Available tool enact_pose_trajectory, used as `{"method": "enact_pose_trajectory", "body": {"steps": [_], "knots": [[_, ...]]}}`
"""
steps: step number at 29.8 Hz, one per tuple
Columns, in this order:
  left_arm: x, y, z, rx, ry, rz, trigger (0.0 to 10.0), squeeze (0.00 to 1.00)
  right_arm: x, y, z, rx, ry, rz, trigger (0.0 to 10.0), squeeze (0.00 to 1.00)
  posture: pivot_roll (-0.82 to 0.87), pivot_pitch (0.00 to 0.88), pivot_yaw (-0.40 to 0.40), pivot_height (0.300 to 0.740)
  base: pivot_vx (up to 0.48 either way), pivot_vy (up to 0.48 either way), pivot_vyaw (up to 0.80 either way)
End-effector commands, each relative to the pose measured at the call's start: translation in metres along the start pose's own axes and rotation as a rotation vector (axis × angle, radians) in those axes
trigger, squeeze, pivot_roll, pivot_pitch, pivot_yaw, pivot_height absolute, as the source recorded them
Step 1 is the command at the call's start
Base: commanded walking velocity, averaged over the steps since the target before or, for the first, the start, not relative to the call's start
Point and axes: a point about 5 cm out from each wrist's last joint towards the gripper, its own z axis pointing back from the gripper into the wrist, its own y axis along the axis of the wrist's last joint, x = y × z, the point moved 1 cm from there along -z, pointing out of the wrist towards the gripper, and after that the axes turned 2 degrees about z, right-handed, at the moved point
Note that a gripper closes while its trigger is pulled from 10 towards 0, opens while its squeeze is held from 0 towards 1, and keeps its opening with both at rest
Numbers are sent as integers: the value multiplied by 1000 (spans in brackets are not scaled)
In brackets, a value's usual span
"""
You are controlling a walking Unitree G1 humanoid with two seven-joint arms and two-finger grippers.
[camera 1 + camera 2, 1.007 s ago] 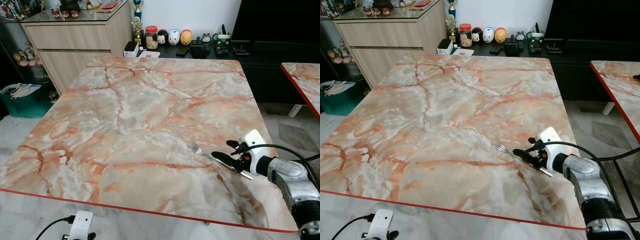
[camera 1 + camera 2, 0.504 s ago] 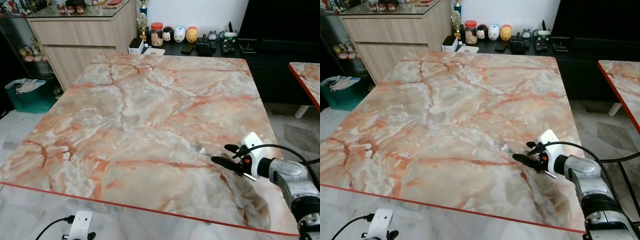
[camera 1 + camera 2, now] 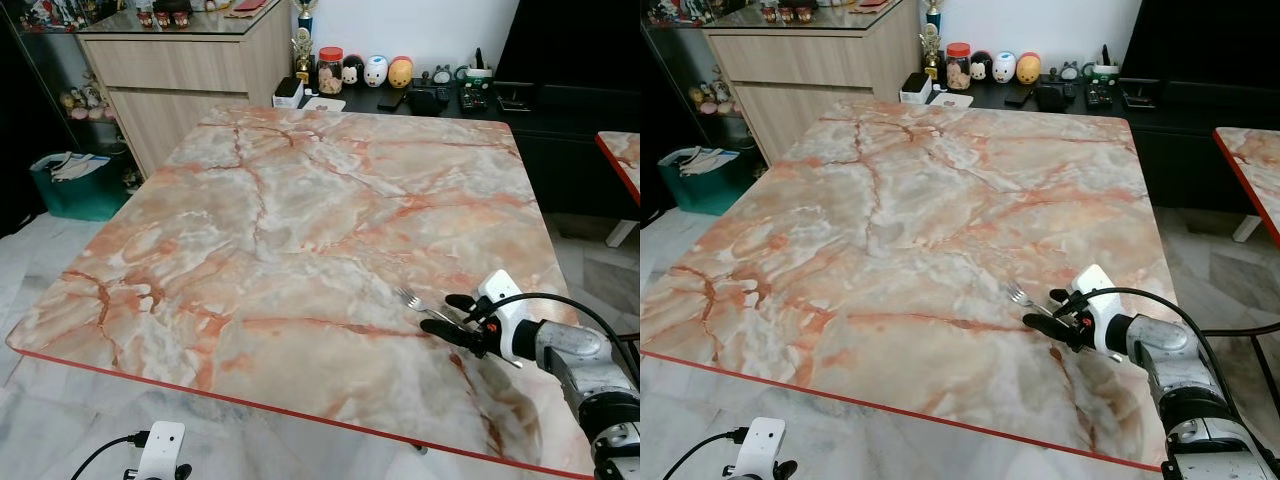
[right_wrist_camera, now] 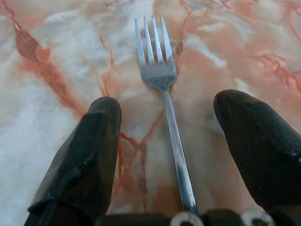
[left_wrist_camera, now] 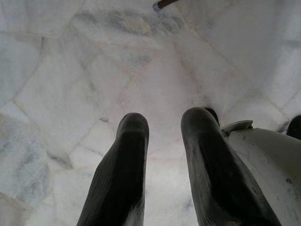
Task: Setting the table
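Note:
A silver fork (image 3: 418, 305) lies flat on the pink marble table (image 3: 300, 200), near its right side, tines pointing away from my right arm. My right gripper (image 3: 440, 312) is low over the fork's handle and open. In the right wrist view the fork (image 4: 165, 94) rests on the marble between the two black fingers (image 4: 84, 155), which stand wide apart and clear of it. My left gripper (image 5: 167, 117) hangs idle over the pale floor tiles, its fingers a little apart with nothing between them.
The table's red front edge (image 3: 250, 402) is close to me. A wooden cabinet (image 3: 180, 70) stands at the back left, a teal bin (image 3: 75, 185) beside it. A dark low unit (image 3: 440, 95) with jars and figurines is behind. Another marble table (image 3: 622, 155) is at right.
The whole view has shifted right and slightly down, so the camera has moved. My right gripper stays open over the fork's handle at the same spot on the table.

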Motion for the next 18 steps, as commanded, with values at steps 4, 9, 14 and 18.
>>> {"method": "enact_pose_trajectory", "body": {"steps": [4,9,14,18], "knots": [[0,-4,1,-16,-2,6,10000,0,-1,4,-4,0,13,24,8235,0,30,0,28,731,0,0,0],[0,-4,0,-16,-3,8,10000,0,-3,-1,-4,-9,9,12,1647,0,35,0,25,731,0,0,0],[0,-4,0,-16,-4,11,10000,0,-4,-5,-5,-23,6,8,1569,0,33,0,25,731,0,0,0],[0,-4,0,-17,-4,9,10000,0,-3,-8,-4,-42,-11,5,1412,0,33,0,25,731,0,0,0]]}}
